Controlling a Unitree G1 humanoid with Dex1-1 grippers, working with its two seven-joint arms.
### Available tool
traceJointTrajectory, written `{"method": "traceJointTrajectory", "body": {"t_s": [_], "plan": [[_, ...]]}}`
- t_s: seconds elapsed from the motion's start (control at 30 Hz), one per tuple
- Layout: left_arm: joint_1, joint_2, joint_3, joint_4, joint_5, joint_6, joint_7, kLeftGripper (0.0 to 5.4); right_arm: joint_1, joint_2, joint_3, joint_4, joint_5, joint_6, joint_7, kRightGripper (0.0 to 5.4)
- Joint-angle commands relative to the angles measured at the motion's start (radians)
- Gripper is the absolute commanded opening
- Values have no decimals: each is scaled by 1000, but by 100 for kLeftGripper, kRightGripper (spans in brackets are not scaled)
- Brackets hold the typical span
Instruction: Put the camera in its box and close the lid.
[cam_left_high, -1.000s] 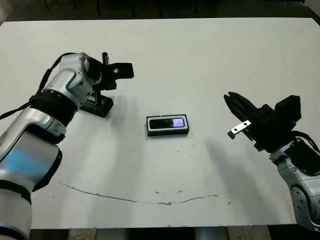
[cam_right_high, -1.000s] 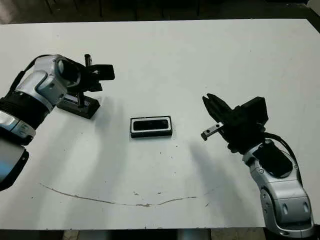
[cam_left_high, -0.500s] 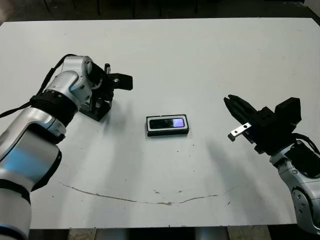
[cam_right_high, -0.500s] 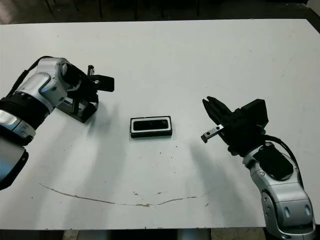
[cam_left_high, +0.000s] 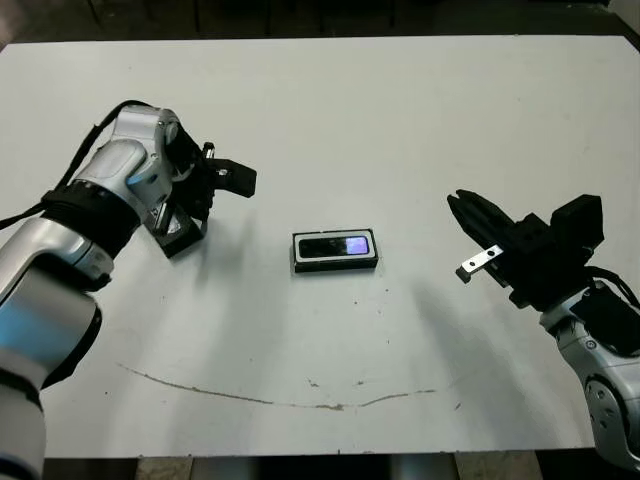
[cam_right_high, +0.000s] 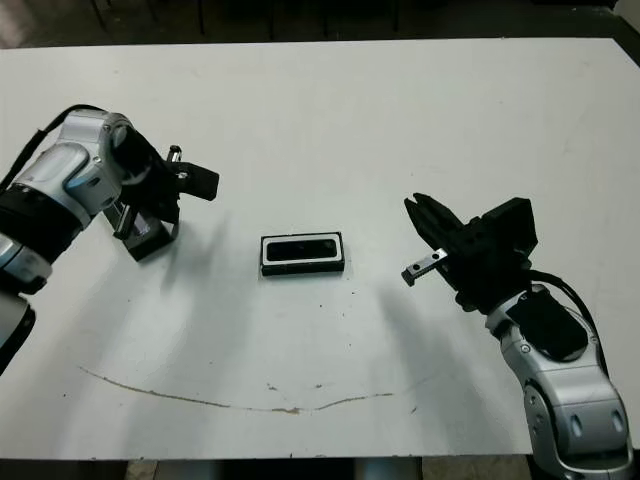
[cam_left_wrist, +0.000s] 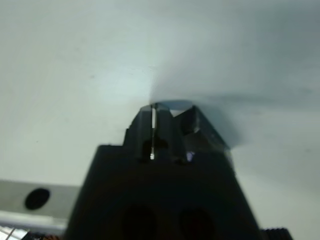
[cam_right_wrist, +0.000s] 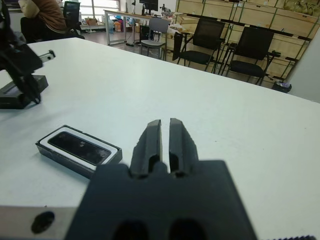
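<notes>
The box (cam_left_high: 336, 266), black outside with a white lining, lies at the table's middle. The camera (cam_left_high: 340, 245) lies flat inside it, its glossy face reflecting bluish-purple. The right wrist view shows the same box (cam_right_wrist: 50, 156) and camera (cam_right_wrist: 80, 145). Far to the left, my left gripper (cam_left_high: 181, 222) points down, shut on the black lid (cam_left_high: 176, 236), which lies flat on the table. My right gripper (cam_left_high: 458, 203) hovers right of the box, shut on nothing, its fingers (cam_right_wrist: 150, 137) aimed past the box toward the table's far side.
A long thin scratch mark (cam_left_high: 250, 397) runs across the white table (cam_left_high: 400, 110) near the front edge. Beyond the far table edge, the right wrist view shows office chairs (cam_right_wrist: 205, 42) and a seated person (cam_right_wrist: 45, 15).
My left gripper has come down and moved left and nearer to me. The lid, flat on the table before, has shifted with it and now lies turned, still flat. The right arm has barely moved.
</notes>
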Motion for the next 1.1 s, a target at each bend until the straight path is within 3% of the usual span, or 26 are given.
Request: {"method": "traceJointTrajectory", "body": {"t_s": [0.03, 0.37, 0.73, 0.9, 1.0, 1.1], "plan": [[56, 27, 0, 4, -17, -30, -37, 0, 5, -13, 1, 17, 8, 6, 9, 2], [65, 45, -7, 47, -12, -111, -84, 0, -6, -16, 1, 18, 14, 13, 8, 2], [95, 77, -12, -21, 25, -65, -129, 0, -14, -23, 12, 24, 9, 10, 3, 2], [117, 91, 46, -67, -30, -80, -107, 0, -10, -22, 14, 26, 9, 2, 4, 2], [125, 103, 101, -146, -62, -32, -100, 0, -8, -22, 11, 24, 13, 3, 5, 2], [165, 118, 214, -286, -141, 44, -51, 0, -6, -20, 10, 28, 16, -4, 8, 2]]}}
